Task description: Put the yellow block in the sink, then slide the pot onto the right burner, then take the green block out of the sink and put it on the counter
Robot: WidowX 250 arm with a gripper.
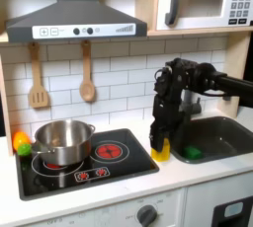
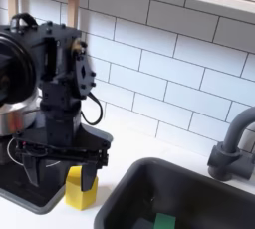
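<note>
The counter point(image 1: 188, 172) carries everything, and the sink point(image 2: 134, 188) is the landmark. In the first exterior view the sink lies to the right of the black cooktop point(image 1: 128, 167); the pot point(image 1: 63, 140) sits on the burner farthest from the sink, leaving the right burner point(image 1: 109, 151) bare. The arm reaches down just beside the sink's near rim. The gripper point(image 2: 82, 173) has its jaws open beside the yellow block point(image 2: 82, 191) — standing on the counter, not yet in the basin. From the gripper, the sink opens toward the second exterior view's right — a short carry over the rim. The green block point(image 2: 165, 221) lies inside the sink.
</note>
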